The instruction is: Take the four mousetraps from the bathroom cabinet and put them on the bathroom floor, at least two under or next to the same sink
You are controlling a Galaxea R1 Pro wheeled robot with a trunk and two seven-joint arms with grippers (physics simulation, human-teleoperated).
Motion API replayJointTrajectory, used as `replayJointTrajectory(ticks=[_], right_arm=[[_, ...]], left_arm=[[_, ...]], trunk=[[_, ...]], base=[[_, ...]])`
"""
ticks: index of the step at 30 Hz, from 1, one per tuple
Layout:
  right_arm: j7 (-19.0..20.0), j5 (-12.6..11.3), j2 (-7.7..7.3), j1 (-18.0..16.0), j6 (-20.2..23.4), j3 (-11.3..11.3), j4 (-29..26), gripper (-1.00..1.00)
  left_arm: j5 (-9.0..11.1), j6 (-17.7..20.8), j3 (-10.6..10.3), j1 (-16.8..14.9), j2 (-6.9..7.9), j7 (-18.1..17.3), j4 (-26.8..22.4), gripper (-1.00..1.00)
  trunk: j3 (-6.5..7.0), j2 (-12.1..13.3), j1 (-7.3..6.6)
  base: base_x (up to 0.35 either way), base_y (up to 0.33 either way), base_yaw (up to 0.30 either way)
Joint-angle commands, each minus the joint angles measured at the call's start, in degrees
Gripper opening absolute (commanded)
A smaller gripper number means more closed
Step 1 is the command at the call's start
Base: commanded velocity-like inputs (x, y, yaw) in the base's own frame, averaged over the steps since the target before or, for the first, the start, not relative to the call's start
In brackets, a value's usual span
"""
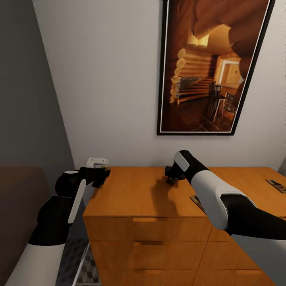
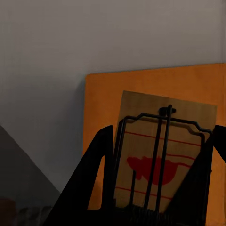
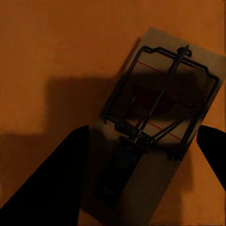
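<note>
Pickup is the step in hand, by my reading: both arms are at the cabinet [image 1: 143,198] top and no trap is on the floor [image 1: 89,270] yet.

Left gripper [image 1: 100,176] sits at the cabinet's left edge. In the left wrist view a trap [image 2: 162,155] stands between its fingers [image 2: 96,174], its board in front of the orange top. The jaws look closed on the trap's sides, though the contact itself is in shadow, so I judge this one held rather than see it for certain.

Right gripper [image 1: 172,176] hangs over the middle of the top. The right wrist view shows a second trap [image 3: 160,127] lying flat on the wood, between the spread fingers [image 3: 56,179], which are apart and not touching it. It lies at a slant to the jaw line.

Next move, as I judge it: lower the right gripper, square the jaws to the board's long edges, close, lift. The wire bar and spring stand proud, so the grip should take the wood, not the metal.

One more trap shows on the top, at the far right.

Drawers [image 1: 149,228] below are all closed; what they hold cannot be seen.
</note>
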Motion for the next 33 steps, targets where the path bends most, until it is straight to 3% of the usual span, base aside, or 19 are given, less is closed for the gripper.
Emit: replayJointTrajectory(ticks=[1, 33], right_arm=[[-0.5, -0.3, 0.05, -0.1, 0.1, -0.3, -0.1, -1.0], [-0.5, -0.3, 0.17, -0.1, 0.1, -0.3, 0.9, -1.0]], left_arm=[[-0.1, 0.3, 0.0, 0.0, 0.01, -0.1, -0.1, -1.0], [-0.3, 0.3, -0.1, 0.0, 0.35, -0.1, 0.0, -1.0]], trunk=[[-0.07, 0.0, -0.01], [5.32, 12.0, -6.6]], base=[[-0.064, 0.0, 0.0], [-0.007, 0.0, 0.0]])
